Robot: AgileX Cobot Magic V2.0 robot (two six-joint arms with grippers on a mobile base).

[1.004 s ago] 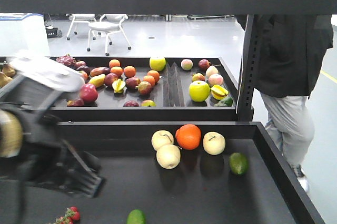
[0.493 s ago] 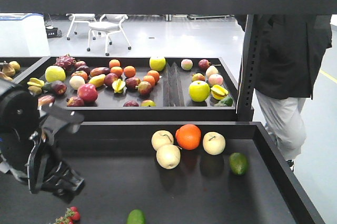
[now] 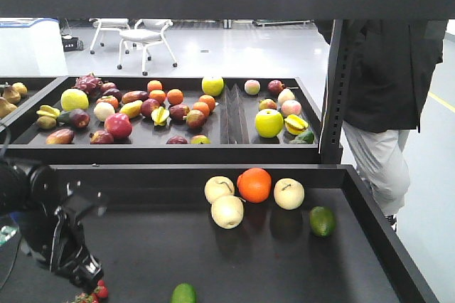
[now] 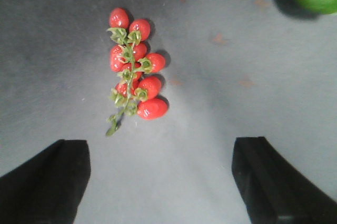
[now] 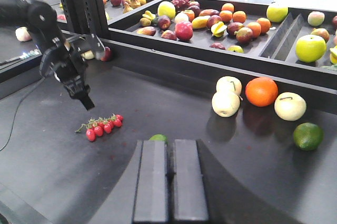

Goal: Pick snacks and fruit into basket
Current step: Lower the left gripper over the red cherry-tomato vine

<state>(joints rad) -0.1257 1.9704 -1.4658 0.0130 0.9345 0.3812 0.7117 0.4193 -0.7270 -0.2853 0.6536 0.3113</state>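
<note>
Three pale yellow pears (image 3: 227,211) and an orange (image 3: 254,184) lie together on the near black shelf, with a dark green fruit (image 3: 322,221) to their right. A bunch of red cherry tomatoes (image 4: 134,79) lies at the front left, with a green fruit (image 3: 183,293) beside it. My left gripper (image 4: 158,182) is open and empty just above the shelf, with the tomatoes ahead of its jaws; it also shows in the front view (image 3: 79,269). My right gripper (image 5: 169,174) is shut and empty, with the green fruit (image 5: 158,138) just past its tips. The basket and the snacks are out of view.
A rear tray (image 3: 234,148) holds many assorted fruits in two compartments split by a divider (image 3: 234,121). An upright black post (image 3: 334,97) stands at the right, with a person (image 3: 391,104) behind it. The shelf has a raised right rim (image 3: 387,239).
My left arm has come down from high over the shelf to just above the tomatoes. The fruit has not moved.
</note>
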